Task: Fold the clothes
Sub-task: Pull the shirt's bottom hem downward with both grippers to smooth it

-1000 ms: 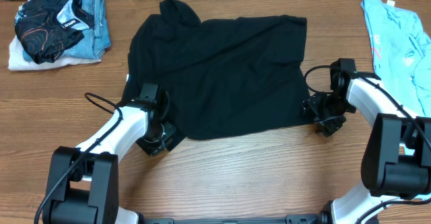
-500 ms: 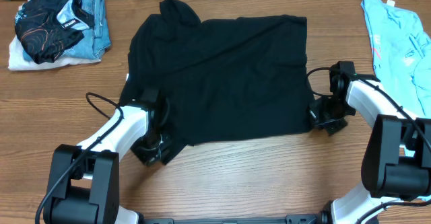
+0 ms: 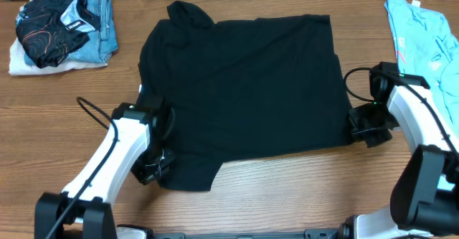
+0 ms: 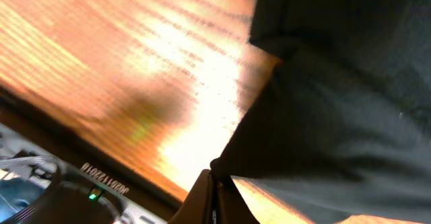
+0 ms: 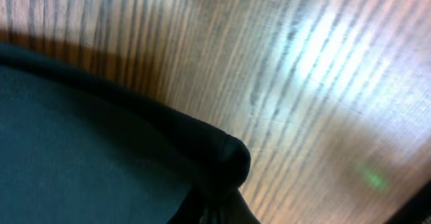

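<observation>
- The black short-sleeved cloth T-shirt [image 3: 244, 81] lies spread at the centre of the brown wooden table [image 3: 287, 189], collar towards nine o'clock. It looks to be at the flattening stage, before any fold.
- Your left gripper [image 3: 159, 166] has its jaws pressed together on the shirt's seven o'clock sleeve. The left wrist view shows black cloth caught between them.
- Your right gripper [image 3: 356, 128] pinches a bunched bit of hem at the shirt's four o'clock corner.
- Draw the sleeve and the hem corner apart evenly and low over the wood, so the side edge runs straight and the seven o'clock flap loses its skew.
- Pull gently, since that thin bunched pinch on the right could slip.
- Stay clear of the light blue printed cloth T-shirt [image 3: 419, 45] at two o'clock and the pile of folded garments [image 3: 61, 24] at ten o'clock.
</observation>
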### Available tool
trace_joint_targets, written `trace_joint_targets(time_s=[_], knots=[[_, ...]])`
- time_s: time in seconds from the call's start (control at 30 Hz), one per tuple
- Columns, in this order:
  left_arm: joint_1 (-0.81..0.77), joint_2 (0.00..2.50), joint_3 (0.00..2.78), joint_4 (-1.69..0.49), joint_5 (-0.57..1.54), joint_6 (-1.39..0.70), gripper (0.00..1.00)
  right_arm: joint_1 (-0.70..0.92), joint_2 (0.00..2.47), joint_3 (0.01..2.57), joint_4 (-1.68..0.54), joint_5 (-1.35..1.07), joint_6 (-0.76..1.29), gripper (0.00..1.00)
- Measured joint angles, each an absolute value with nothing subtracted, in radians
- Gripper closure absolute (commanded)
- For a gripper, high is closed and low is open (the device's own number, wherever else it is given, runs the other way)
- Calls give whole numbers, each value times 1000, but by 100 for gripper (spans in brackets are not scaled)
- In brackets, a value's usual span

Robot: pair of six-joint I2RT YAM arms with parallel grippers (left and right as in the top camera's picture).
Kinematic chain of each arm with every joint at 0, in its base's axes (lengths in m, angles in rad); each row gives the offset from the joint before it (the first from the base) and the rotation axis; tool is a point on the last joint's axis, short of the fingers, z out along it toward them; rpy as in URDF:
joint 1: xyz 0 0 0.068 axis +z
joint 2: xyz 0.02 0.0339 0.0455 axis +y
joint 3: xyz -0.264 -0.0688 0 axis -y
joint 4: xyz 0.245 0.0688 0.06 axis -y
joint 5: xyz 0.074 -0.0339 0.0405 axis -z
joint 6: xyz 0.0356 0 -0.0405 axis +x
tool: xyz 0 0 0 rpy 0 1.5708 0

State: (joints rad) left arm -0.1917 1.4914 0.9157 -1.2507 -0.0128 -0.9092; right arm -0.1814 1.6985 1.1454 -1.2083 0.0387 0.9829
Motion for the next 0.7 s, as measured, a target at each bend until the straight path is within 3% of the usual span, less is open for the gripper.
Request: trace_joint_targets(time_s=[0.4,0.7], knots=[[-204,1468,916,-1341,-11,-879,96,-182,1692,1146,-1315,101,1090,96],[-344,1468,916,-1372,-2,-904,96,-182,1692,1146,-1333,118,1125,96]])
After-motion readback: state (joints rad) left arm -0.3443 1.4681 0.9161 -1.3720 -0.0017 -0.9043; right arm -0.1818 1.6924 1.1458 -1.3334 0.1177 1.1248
